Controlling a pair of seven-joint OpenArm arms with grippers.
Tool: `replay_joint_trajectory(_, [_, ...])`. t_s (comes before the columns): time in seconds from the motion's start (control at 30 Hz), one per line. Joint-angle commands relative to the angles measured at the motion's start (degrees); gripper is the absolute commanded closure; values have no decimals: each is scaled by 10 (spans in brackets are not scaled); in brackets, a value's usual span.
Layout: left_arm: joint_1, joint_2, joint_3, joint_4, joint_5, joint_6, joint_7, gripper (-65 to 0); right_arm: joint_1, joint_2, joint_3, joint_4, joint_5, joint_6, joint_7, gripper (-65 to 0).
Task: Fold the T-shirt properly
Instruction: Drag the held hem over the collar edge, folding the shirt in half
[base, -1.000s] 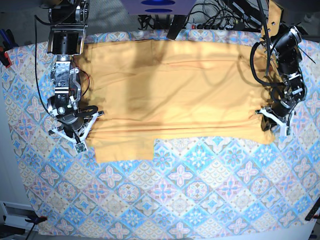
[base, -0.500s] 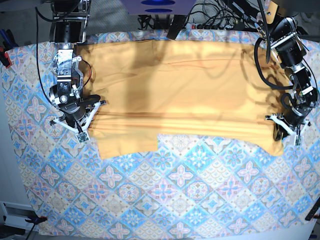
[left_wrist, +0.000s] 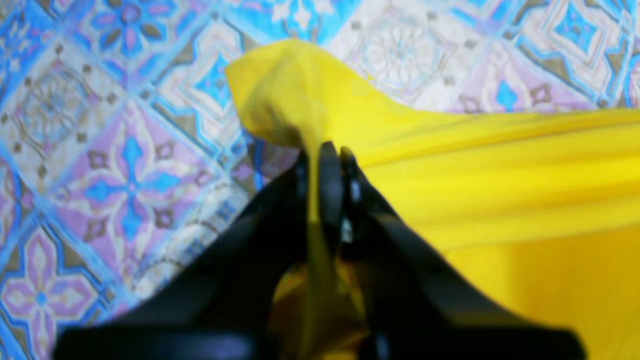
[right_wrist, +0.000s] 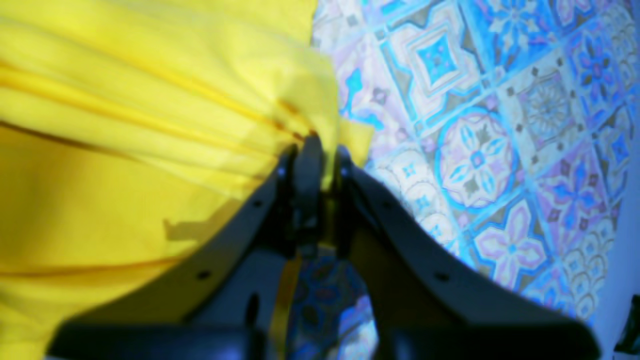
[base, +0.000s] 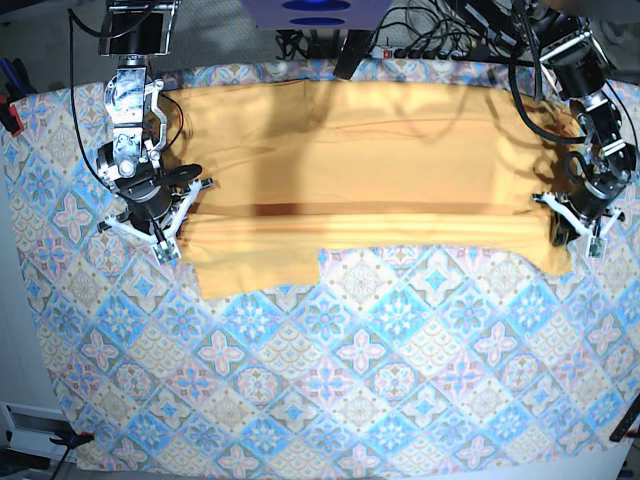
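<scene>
Both our grippers are clenched on the T-shirt, one at each end of it.

We see the T-shirt spread flat along the far edge of the tablecloth, reaching almost from side edge to side edge, with one flap hanging nearer us toward the right gripper's end. Our left gripper pinches a raised corner of yellow fabric between its closed black fingers, close to the tablecloth's side edge. Our right gripper pinches a bunched edge with thin reddish seams running into the grip. In the base view, pleats stretch between the left gripper and the right gripper.
</scene>
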Motion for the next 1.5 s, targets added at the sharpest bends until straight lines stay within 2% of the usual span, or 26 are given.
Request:
replay_joint_trajectory(0.0, [-10, -18, -19, 10, -6, 11, -12, 0, 0, 6, 5, 20, -5, -11, 5, -38])
replay_joint_trajectory(0.3, [15, -17, -70, 10, -5, 11, -12, 0, -39, 6, 5, 42, -5, -11, 5, -38])
replay_joint_trajectory(0.67, [41, -17, -70, 34, -6, 11, -13, 0, -81, 6, 11, 87, -5, -11, 5, -38])
replay_joint_trajectory(0.83, [75, 9, -70, 122, -1, 11, -13, 0, -94, 6, 37, 112, -5, -11, -26, -38])
replay_joint_trajectory(1.0, [97, 34, -70, 178, 1, 11, -9, 0, -96, 6, 35, 112, -5, -11, -35, -38])
replay_joint_trajectory(1.47, [162, 35, -70, 180, -5, 11, -13, 0, -168, 6, 35, 120, -5, -11, -35, -38])
